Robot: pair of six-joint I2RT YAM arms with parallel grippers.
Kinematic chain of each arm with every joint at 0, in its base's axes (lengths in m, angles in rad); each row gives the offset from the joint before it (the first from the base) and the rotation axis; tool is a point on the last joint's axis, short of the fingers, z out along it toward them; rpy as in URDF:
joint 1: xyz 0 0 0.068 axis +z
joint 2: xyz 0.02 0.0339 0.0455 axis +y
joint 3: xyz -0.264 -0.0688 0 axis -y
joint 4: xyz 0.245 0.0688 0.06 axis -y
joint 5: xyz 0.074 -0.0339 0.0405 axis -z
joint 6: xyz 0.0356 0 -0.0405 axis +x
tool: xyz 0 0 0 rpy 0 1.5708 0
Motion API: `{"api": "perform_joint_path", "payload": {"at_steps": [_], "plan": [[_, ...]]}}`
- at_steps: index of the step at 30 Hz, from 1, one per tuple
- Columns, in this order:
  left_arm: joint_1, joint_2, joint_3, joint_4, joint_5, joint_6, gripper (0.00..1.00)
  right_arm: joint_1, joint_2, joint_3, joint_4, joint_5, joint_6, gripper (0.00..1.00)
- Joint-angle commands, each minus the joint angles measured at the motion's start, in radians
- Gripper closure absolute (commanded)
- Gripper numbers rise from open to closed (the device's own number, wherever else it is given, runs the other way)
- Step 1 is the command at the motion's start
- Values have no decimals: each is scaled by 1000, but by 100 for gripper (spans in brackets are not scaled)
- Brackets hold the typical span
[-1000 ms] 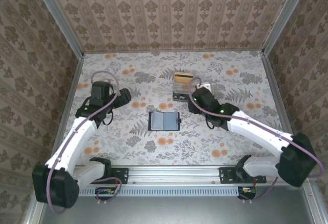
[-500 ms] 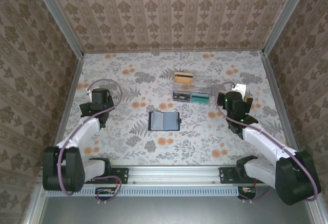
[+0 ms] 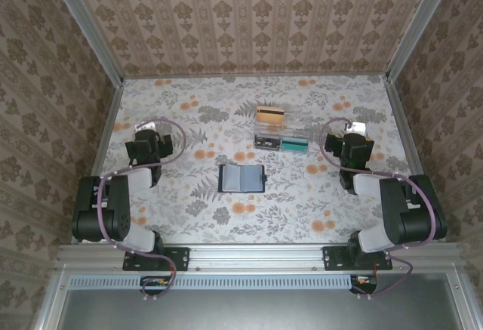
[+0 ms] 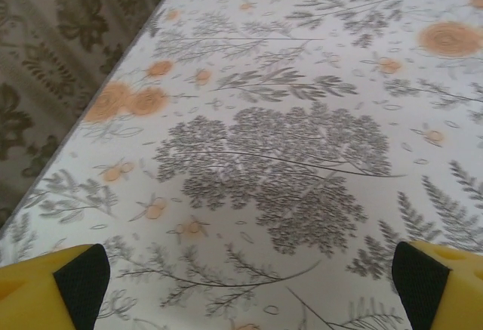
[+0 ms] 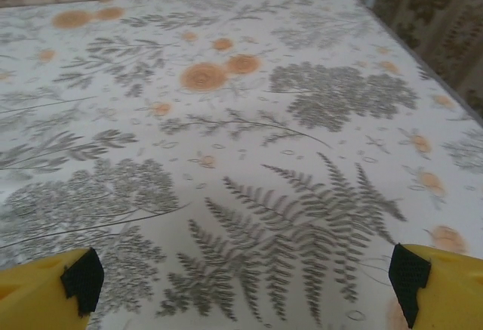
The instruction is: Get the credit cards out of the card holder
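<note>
Lighting: bright, even, diffuse; shadows faint, soft-edged. Overhead view sharp. Wrist views slightly soft; bench (image 4: 287,156) print hazier toward the far edge.

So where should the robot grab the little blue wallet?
Probably by one outer side edge, coming straight down from above. The card holder lies open and flat on the table with its pockets facing up, so nothing stands up to pinch. A thin side edge looks like the easiest part to catch.

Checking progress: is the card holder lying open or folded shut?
Open: the card holder lies spread flat on the table, both blue-grey inner faces showing.
</note>
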Motion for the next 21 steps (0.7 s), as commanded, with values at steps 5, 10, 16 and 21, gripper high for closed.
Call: {"api": "perform_joint_path", "payload": {"at_steps": [5,10,16,21], "plan": [[20,58,-99,321,192,86,0,-6,69,-28,207,-142,-47,0],[19,50,-95,295,190,81,0,-5,62,-29,194,-143,-47,0],[17,50,-95,299,193,85,0,-5,62,-27,191,-143,-47,0],[19,50,-94,296,197,85,0,-5,62,-27,190,-143,-47,0]]}}
